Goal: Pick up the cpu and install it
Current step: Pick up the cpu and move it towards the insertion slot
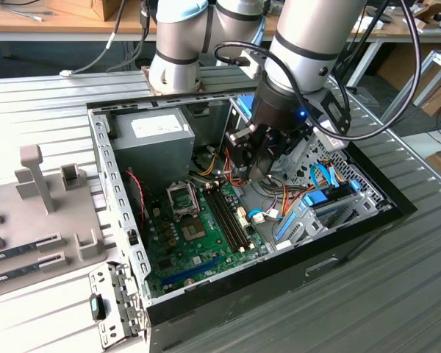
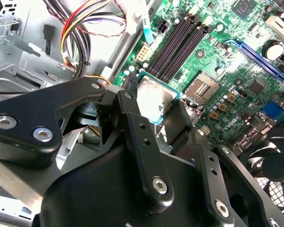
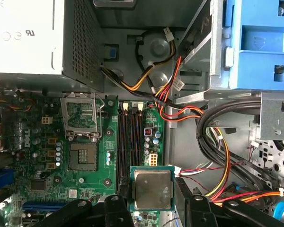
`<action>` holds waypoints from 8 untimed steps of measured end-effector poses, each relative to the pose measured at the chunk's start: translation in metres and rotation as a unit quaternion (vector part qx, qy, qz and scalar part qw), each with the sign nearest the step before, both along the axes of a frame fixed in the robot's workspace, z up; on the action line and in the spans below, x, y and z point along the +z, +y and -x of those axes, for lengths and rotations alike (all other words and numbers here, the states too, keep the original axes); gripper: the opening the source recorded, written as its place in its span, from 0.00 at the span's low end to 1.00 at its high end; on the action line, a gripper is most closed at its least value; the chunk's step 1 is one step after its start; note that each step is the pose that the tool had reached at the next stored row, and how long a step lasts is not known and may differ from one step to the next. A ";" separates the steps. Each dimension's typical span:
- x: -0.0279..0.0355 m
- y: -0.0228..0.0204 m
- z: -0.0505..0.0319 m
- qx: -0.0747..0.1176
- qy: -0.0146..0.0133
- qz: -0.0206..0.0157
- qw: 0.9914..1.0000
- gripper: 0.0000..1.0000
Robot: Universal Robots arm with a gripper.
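Cpu (image 3: 153,189) in jaws, seemingly inside case (image 1: 112,176)

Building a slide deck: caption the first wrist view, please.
Gripper holding the cpu above the motherboard inside an open computer case.

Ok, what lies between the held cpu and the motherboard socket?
In the first wrist view, the memory slots and some small capacitors lie between cpu and socket.
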State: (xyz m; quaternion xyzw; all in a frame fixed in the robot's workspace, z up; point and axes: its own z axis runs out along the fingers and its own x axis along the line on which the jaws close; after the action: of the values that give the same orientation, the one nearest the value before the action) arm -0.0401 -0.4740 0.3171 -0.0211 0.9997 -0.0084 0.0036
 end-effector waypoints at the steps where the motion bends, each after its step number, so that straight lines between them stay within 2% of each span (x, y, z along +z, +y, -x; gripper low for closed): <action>1: -0.0004 -0.0001 0.0000 0.000 0.000 0.000 1.000 0.47; 8: -0.0034 -0.0010 0.0000 0.000 0.000 0.000 1.000 0.47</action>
State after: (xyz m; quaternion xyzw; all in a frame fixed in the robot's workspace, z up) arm -0.0401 -0.4750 0.3136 -0.0211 0.9997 -0.0083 0.0036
